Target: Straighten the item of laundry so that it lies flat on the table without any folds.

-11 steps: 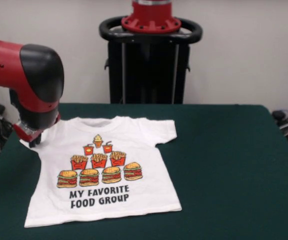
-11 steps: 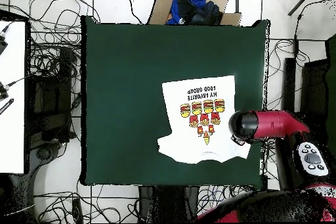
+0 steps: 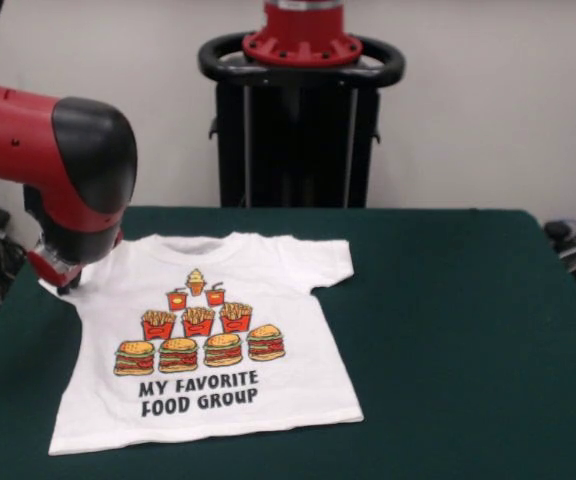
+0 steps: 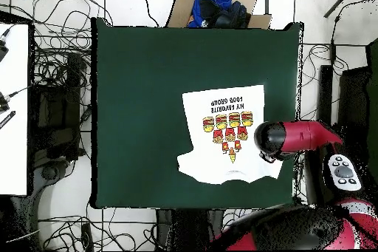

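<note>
Green table bears T-shirt reading "MY FAVORITE FOOD GROUP".

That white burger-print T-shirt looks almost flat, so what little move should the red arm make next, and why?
Probably draw the sleeve under the gripper outward. The white burger-print T-shirt lies mostly smooth on the dark green felt table, but that sleeve is hidden beneath the arm and may be bunched.

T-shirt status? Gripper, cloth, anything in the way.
Gripper down at one sleeve, state hidden by the arm. T-shirt print up, spread nearly flat on the table. Nothing else on the felt.
</note>
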`<move>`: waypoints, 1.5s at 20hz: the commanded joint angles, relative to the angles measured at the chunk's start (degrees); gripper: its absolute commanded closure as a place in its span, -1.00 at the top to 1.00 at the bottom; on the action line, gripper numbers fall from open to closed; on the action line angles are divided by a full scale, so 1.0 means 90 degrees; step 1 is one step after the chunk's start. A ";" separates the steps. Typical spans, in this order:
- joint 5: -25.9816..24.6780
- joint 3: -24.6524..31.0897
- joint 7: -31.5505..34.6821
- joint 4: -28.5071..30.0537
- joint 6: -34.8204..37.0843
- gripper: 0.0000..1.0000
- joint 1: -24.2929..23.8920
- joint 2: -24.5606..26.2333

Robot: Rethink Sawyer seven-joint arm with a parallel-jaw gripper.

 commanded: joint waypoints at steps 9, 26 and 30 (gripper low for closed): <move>-0.0534 -0.0801 0.0853 -0.0766 -0.0060 -1.00 0.0687 0.0479; -0.0372 -0.0917 0.0746 -0.0890 -0.0425 -1.00 0.0696 0.0696; -0.0393 -0.0937 0.0661 -0.0920 -0.0414 -1.00 0.0712 0.0686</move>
